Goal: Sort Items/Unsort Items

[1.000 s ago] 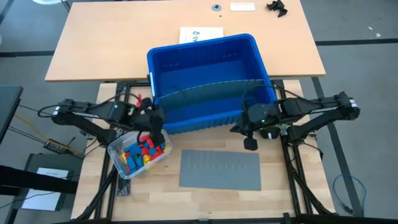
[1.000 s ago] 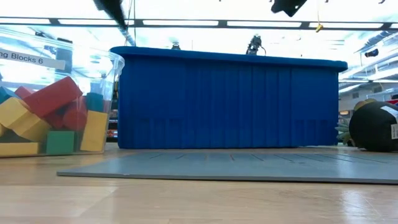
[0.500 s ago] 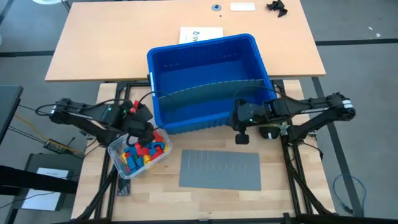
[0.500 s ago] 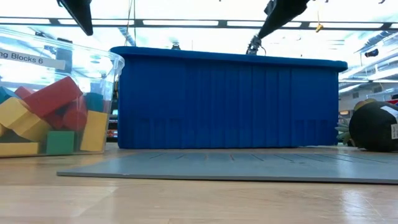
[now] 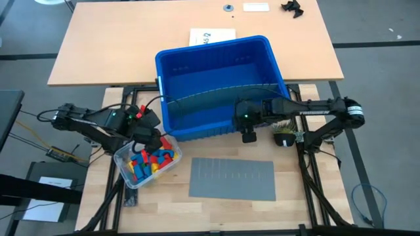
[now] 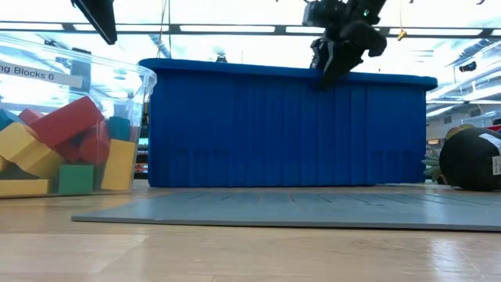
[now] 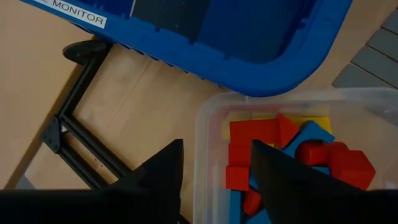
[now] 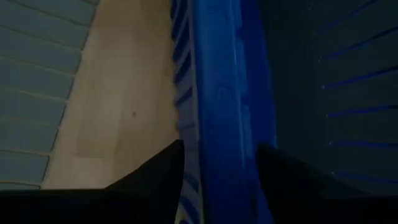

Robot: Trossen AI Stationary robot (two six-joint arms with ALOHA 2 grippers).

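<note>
I read this as the start of a pick: my left gripper [image 5: 152, 139] hangs over the clear plastic tub [image 7: 205, 130] that holds the toy blocks [image 5: 152, 159], and nothing is in it yet. In the left wrist view its two dark fingers [image 7: 163, 171] stand apart, with the tub's rim and a red block [image 7: 238, 176] showing in the gap between them. The blocks lie in a loose heap of red, yellow, blue and green inside the tub, which sits on the wooden table [image 5: 216, 210] just in front of the large blue bin [image 5: 220, 82] and to the left of the grey slotted divider sheet [image 5: 231, 179].

My right gripper [image 5: 249, 133] is over the near wall of the blue bin, its fingers apart and straddling the rim, holding nothing that I can see.

As for lie, the heap has no common direction; the blocks point every way. The tub itself runs slantwise, its long axis going from the near left towards the bin. From table height a long red block [image 6: 66, 121] leans with one end raised against the pile.

Next, I judge, the left gripper must come down on one block that stands free of its neighbours, turn its fingers across that block's short side and close. The risk is crowding: the fingers could wedge between blocks or catch the tub's rim.
</note>
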